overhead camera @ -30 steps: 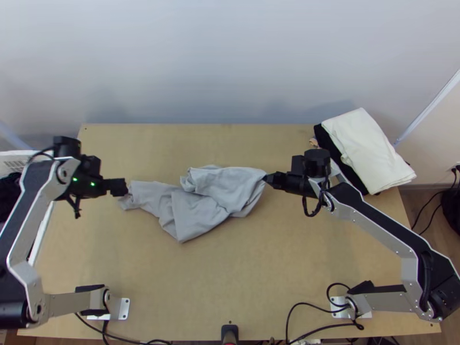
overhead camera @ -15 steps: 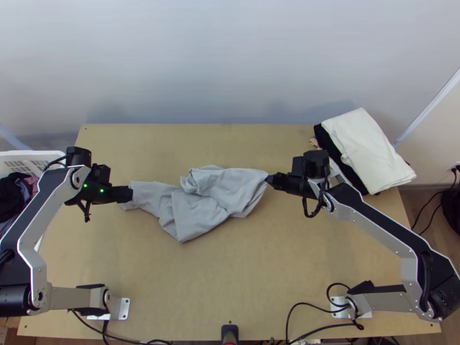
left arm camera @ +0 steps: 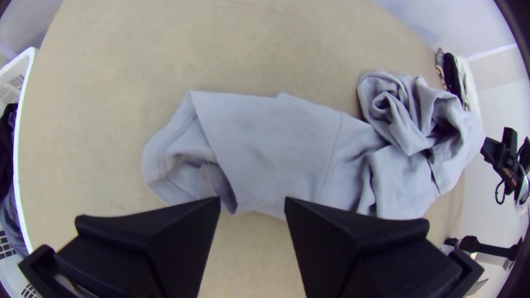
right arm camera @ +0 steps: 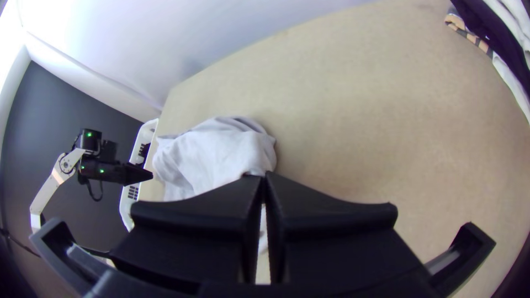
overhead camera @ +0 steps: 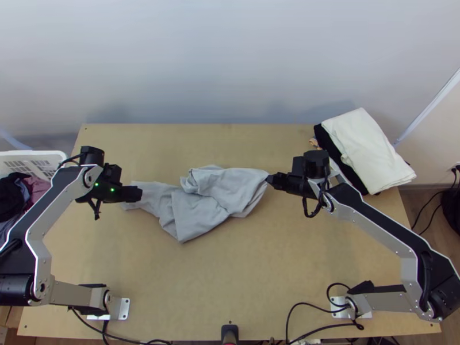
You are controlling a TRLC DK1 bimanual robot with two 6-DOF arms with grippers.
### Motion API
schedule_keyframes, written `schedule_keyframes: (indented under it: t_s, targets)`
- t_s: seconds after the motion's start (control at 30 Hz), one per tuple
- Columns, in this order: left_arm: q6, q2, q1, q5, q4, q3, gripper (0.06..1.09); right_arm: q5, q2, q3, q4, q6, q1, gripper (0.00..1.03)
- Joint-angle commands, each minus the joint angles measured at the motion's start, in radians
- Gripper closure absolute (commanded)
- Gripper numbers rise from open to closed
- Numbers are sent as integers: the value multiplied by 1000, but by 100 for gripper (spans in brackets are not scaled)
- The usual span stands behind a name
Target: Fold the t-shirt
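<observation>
Running lengthwise btwn the two grippers, the grey t-shirt (overhead camera: 201, 207) lies bunched on the table (overhead camera: 230, 270), long axis roughly L-R across the top view. R gripper (right arm camera: 265, 174) has its fingers pressed tog. w/ a bit of the shirt's R end pinched at the tips. L gripper (left arm camera: 252, 200) is empty, fingers well apart, over or just beside the loose L end (left arm camera: 175, 152); can't tell how high. It's the nearer one to that end, so next move is prob. down onto cloth there, w/ R as anchor. Risk: catching only the top layer.
</observation>
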Motion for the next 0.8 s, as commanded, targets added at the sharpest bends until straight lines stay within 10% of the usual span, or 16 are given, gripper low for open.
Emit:
schedule_keyframes:
  t_s: [0.0,0.67,0.77]
  targets:
    - [-16,23,-3,15,5,-22,49,11,-3,-17,-2,4,-5,100]
    - [-43,75,-26,18,55,-32,49,11,6,-19,0,-5,-5,100]
    - [-52,77,-27,20,85,-39,88,11,8,-19,0,-5,-5,100]
